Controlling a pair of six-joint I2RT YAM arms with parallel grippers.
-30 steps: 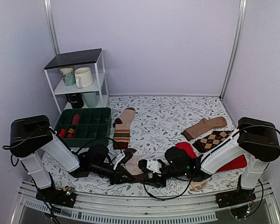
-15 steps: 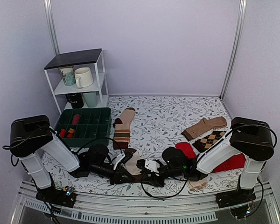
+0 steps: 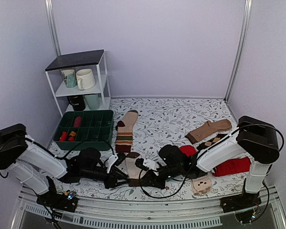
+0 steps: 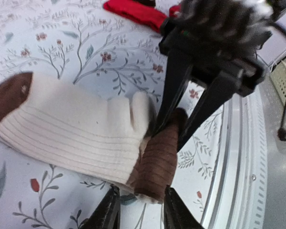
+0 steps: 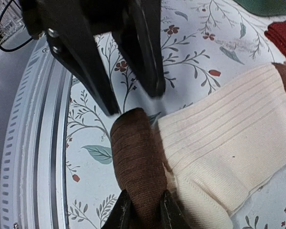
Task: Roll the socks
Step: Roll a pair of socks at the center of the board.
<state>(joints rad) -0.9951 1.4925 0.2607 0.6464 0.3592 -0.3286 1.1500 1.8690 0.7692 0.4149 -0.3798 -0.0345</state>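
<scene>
One cream-white sock (image 3: 132, 167) with a dark brown cuff lies flat near the table's front edge, between my two grippers. In the right wrist view the sock (image 5: 224, 138) has its cuff (image 5: 136, 157) folded into a short roll, and my right gripper (image 5: 143, 207) is shut on that roll. My left gripper (image 4: 140, 193) faces it from the other side. Its fingers stand slightly apart on either side of the cuff's (image 4: 157, 162) end, and the left one is clear of it. In the top view the left gripper (image 3: 115, 180) and the right gripper (image 3: 144, 175) nearly meet.
A tan striped sock (image 3: 126, 129) lies behind, next to a green compartment tray (image 3: 86, 128). Red socks (image 3: 231, 166), an argyle sock (image 3: 214, 143) and a tan sock (image 3: 209, 129) lie to the right. A white shelf with mugs (image 3: 81, 81) stands at the back left. The metal front rail (image 3: 143, 214) is close.
The left gripper has risen a little and drawn back to the left. The right gripper has closed on the cuff. The sock still lies stretched out flat.
</scene>
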